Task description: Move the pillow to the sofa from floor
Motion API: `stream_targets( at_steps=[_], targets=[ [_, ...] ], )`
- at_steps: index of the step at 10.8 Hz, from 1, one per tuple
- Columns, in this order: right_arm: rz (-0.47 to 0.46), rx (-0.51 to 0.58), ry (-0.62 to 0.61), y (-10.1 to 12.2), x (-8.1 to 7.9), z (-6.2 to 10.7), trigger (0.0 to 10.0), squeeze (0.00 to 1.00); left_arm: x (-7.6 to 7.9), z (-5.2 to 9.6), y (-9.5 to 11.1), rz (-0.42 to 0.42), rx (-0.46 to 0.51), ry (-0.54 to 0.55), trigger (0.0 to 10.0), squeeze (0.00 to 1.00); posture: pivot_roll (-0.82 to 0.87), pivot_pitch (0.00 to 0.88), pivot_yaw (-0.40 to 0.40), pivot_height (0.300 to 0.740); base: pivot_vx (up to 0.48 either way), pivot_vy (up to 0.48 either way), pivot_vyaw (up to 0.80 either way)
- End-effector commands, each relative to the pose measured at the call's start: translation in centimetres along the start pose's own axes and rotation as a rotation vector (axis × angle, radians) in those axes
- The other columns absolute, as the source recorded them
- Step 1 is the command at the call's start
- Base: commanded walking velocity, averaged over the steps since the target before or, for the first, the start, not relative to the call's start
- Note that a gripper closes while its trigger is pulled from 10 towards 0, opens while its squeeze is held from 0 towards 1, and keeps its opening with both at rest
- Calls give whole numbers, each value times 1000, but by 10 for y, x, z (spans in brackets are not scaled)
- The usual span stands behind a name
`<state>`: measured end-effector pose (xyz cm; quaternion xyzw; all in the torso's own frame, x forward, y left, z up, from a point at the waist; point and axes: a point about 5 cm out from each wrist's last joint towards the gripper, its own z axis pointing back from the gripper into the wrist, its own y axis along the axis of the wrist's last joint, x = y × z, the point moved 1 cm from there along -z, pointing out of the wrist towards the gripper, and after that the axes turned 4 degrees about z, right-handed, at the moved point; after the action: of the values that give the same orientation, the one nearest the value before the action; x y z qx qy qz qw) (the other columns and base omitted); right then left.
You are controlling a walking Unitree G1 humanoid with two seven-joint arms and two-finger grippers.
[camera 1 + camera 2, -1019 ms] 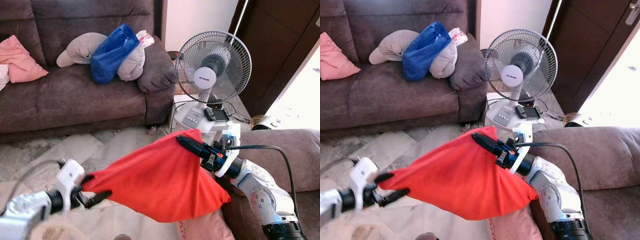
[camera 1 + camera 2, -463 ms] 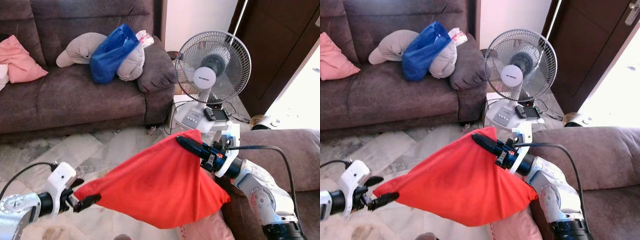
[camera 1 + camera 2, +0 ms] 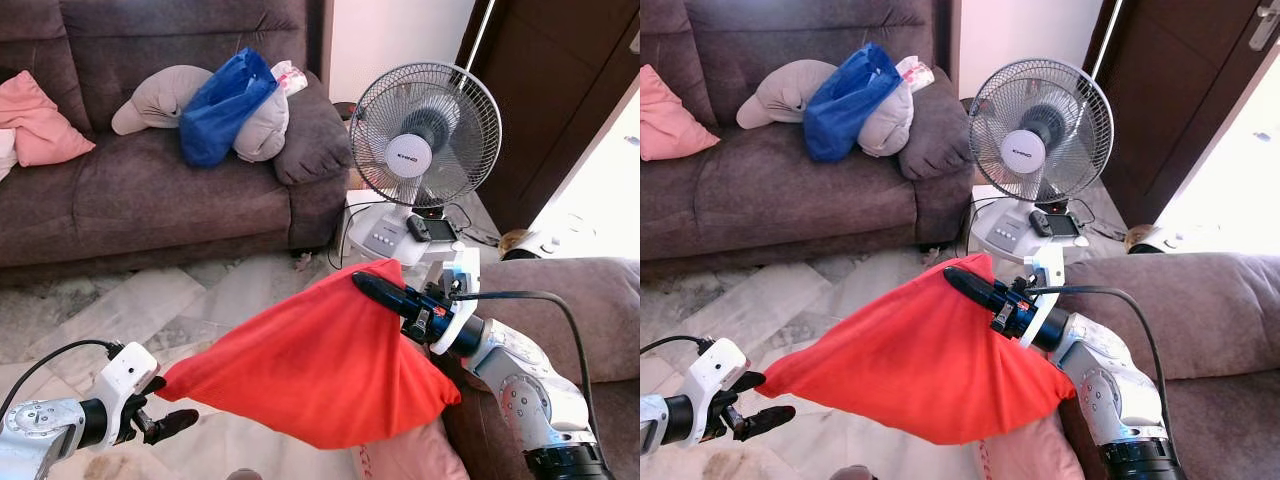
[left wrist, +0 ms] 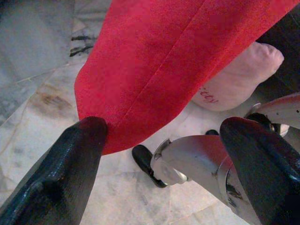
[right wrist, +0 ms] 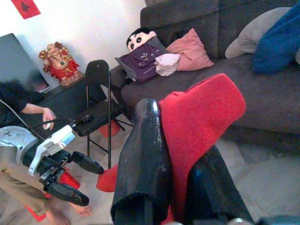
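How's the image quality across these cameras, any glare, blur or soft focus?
Both eye views: sharp, but daylight blows out the doorway at the right edge. Left wrist view: the left claw's fingers are soft, the red pillow clearer. Right wrist view: hazy; the right claw's fingers are blurred.

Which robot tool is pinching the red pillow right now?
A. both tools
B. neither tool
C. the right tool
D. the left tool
C. The right tool is closed on the top corner of the red pillow, while the left tool is open, with its fingers spread beside the pillow's lower corner and not gripping it.
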<state>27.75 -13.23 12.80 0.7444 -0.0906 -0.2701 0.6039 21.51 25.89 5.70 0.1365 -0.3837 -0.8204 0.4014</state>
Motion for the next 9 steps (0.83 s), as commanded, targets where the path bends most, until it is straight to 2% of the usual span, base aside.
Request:
stream_targets(
  at_steps=[1,8,9],
  targets=[
    [88,84,57,25,-7,-5,10000,0,-2,1,3,-24,-3,4,10000,0,117,0,-73,740,0,0,0],
    [88,84,57,25,-7,-5,10000,0,-2,1,3,-24,-3,4,10000,0,117,0,-73,740,0,0,0],
    [91,76,46,24,-5,-5,10000,0,-17,-5,22,-166,32,163,10000,0,113,0,-77,740,0,0,0]
  ],
)
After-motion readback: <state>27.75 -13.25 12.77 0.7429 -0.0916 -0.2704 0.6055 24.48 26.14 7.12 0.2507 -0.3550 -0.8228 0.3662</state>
